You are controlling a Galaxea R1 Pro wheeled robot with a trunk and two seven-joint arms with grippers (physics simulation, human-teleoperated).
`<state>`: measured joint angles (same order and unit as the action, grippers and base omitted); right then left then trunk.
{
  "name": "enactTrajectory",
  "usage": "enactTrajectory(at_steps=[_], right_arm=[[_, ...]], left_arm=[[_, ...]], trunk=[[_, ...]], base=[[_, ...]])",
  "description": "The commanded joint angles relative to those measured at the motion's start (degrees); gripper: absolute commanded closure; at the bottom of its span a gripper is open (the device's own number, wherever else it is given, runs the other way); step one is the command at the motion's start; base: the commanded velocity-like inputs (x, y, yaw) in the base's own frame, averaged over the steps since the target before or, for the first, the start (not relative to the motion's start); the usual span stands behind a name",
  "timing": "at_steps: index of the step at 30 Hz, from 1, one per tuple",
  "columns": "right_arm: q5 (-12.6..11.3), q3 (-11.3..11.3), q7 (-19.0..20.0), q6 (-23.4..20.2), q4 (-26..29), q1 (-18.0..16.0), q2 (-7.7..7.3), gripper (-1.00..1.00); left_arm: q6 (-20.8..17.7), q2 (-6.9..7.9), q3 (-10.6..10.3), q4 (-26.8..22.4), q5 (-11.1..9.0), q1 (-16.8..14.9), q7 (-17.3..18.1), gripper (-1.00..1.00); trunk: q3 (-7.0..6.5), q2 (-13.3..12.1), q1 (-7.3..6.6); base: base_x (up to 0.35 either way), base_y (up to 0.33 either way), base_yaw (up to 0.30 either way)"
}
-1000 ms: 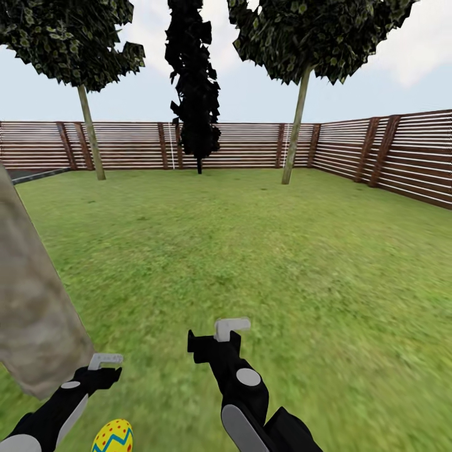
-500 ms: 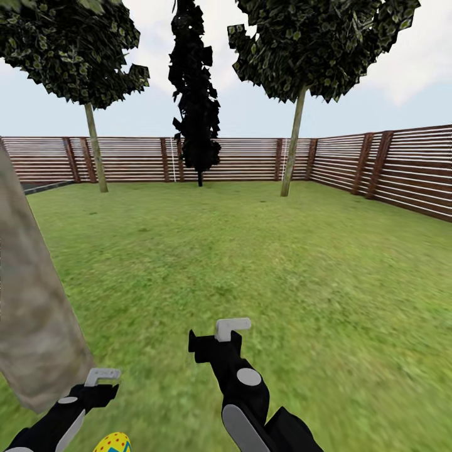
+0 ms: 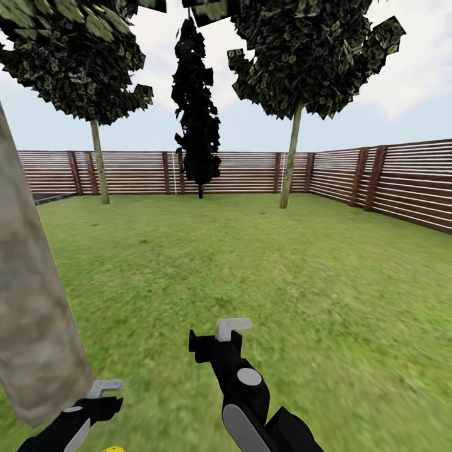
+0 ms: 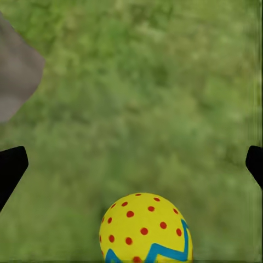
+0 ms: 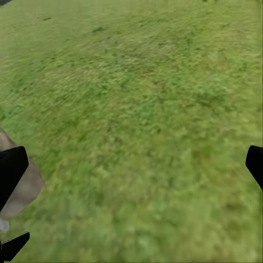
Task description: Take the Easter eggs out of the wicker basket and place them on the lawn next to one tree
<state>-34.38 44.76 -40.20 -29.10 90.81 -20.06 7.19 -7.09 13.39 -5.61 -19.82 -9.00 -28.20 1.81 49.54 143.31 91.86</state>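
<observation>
One yellow Easter egg [image 4: 145, 227] with red dots and a blue zigzag lies on the lawn [image 3: 263, 263] close to the foot of a thick grey-brown tree [image 3: 28, 314]. In the head view the egg [image 3: 115, 449] peeks in at the bottom edge. My left gripper [image 4: 131, 167] hangs open above the egg, apart from it and holding nothing; the head view has it [image 3: 105, 389] right by the trunk. My right gripper [image 3: 231, 328] is open and empty over bare grass. The wicker basket is out of view.
A brown slat fence [image 3: 251, 171] bounds the garden at the back and right. Two thin-trunked trees [image 3: 99, 163] [image 3: 290, 157] and a narrow black tree [image 3: 198, 125] stand before it. Open grass stretches ahead and to the right. The trunk's foot [image 5: 24, 189] shows beside my left gripper.
The whole head picture has shifted: fence and far trees sit lower, and the egg has slid almost off the bottom edge, so the camera moved. Both grippers stay open.
</observation>
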Motion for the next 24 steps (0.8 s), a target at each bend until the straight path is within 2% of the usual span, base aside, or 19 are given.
enactTrajectory(at_steps=[1,5,8,12,17,24], right_arm=[[-0.39,0.07,-0.49,-0.19,0.05,-0.07,0.01,-1.00],[-0.35,0.07,-0.49,-0.18,0.06,-0.07,-0.03,-1.00],[-0.35,0.07,-0.49,-0.19,0.06,-0.07,-0.06,-1.00],[-0.34,0.12,-0.43,-0.14,0.06,-0.07,-0.07,-1.00],[-0.34,0.15,-0.41,0.02,0.07,-0.07,-0.07,-1.00],[-0.34,0.30,-0.40,0.16,0.07,-0.07,-0.07,-1.00]], left_arm=[[-0.90,-0.16,-0.44,-0.08,-0.86,-0.01,-0.01,-1.00],[-2.34,-0.56,-0.38,0.31,-2.01,0.38,0.17,-1.00],[-2.15,-0.96,-0.40,0.68,-5.36,2.42,-0.06,-1.00],[-0.68,-1.09,-0.38,0.73,-7.21,3.50,-0.22,-1.00],[1.89,-1.15,-0.37,1.06,-7.94,3.99,-0.32,-1.00],[2.88,-1.30,-0.36,1.24,-8.14,4.10,-0.31,-1.00]], trunk=[[-0.16,0.01,-0.04],[-1.05,-0.04,-0.14],[-1.67,-0.47,-0.41],[-2.39,-2.08,-1.29],[-3.29,-4.08,-2.39],[-4.55,-6.89,-3.92]], base=[[0.000,0.000,0.000],[0.000,0.000,0.000],[0.000,0.000,0.000],[0.000,0.000,0.000],[0.000,0.000,0.000],[0.000,0.000,0.000]])
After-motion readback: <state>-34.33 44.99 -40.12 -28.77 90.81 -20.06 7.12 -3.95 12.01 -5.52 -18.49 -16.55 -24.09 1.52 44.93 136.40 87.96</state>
